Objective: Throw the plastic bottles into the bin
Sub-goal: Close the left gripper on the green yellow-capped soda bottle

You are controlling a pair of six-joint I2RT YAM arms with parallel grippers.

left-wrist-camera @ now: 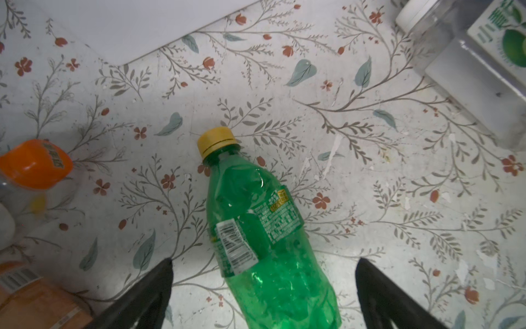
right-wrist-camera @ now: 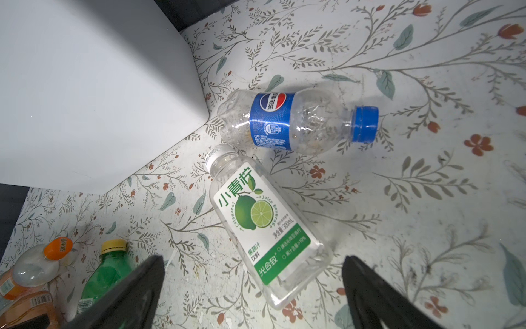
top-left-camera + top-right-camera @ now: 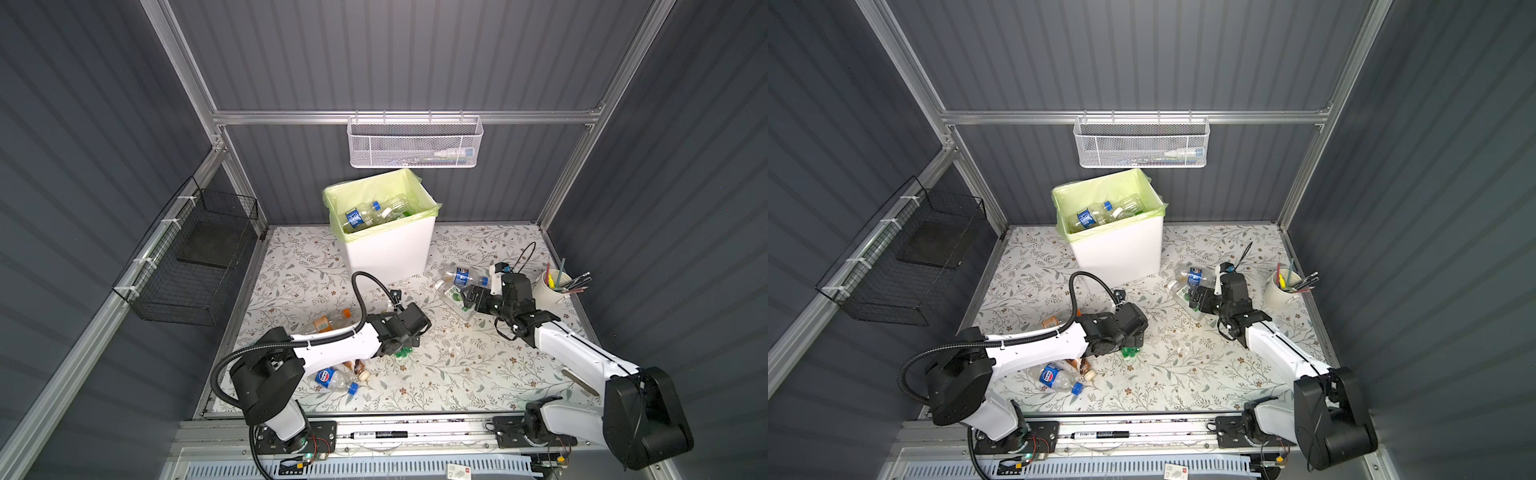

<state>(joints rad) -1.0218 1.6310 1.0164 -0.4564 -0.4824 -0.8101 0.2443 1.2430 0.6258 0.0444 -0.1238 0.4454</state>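
Two grippers hang low over the floral-patterned tabletop (image 3: 440,386), each with its jaws spread wide and gripping nothing. The tall white rectangular plastic bin with a pale yellow-green liner (image 3: 386,253) stands at the far middle of the table and holds several clear bottles (image 3: 365,214).

The left gripper (image 1: 264,265) sits above the crumpled green plastic bottle with a yellow cap (image 1: 264,228), which lies flat near the middle of the table. In the left wrist view the bottle's lower body lies between the two black fingers (image 1: 159,284) with a gap on each side.

The right gripper (image 2: 253,259) sits right of centre above the clear square bottle with a white cap and a green lime label (image 2: 262,228). The base end of this bottle lies between the open jaws without contact. The clear round bottle with a blue label and blue cap (image 2: 287,122) lies just beyond it, near the bin's right near corner.

At the near left lie an orange-capped bottle (image 3: 328,322), a small brown bottle (image 3: 356,368) and another blue-labelled clear bottle (image 3: 334,380).
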